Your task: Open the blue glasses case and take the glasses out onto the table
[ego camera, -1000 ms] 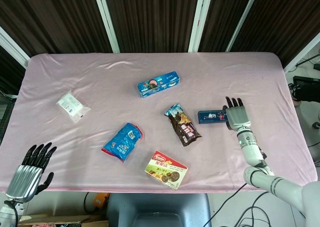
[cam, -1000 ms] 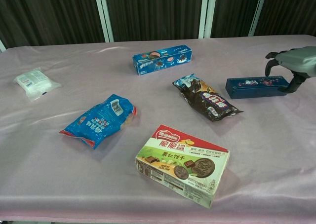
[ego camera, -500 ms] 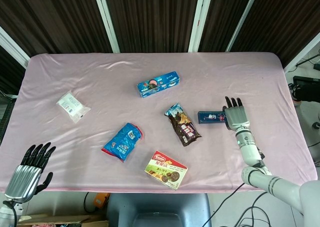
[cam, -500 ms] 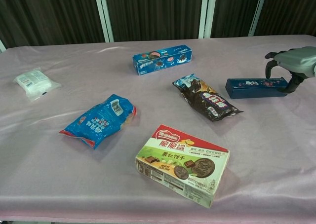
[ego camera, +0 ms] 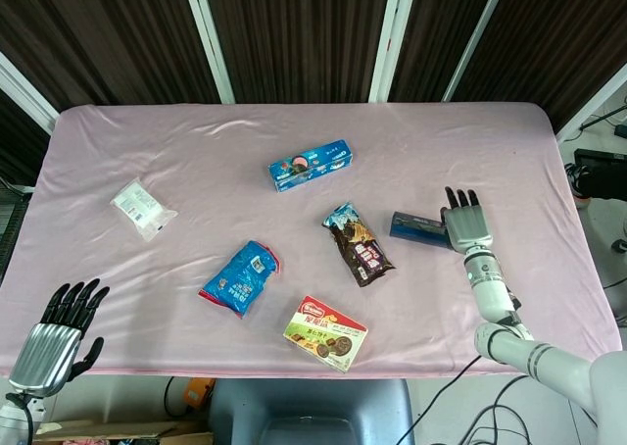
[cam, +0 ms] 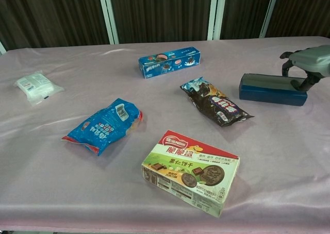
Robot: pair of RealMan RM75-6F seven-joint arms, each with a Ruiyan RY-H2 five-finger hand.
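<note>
Gripping long blue glasses case, metallic right hand, wrinkled pink cloth

Pink tablecloth. Dark blue glasses case, grey top face. Blue cookie box. Brown snack bag. Blue pouch, red trim. Green-red biscuit box. White packet. Silver-black hands.

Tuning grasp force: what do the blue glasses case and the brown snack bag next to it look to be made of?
Blue glasses case: looks like rigid plastic or metal, holding a straight box shape; its top face shows a dull grey sheen. Which of the two cannot be told.
Brown snack bag: thin glossy plastic film, judging by its crinkles, bright glints and crimped ends.
</note>
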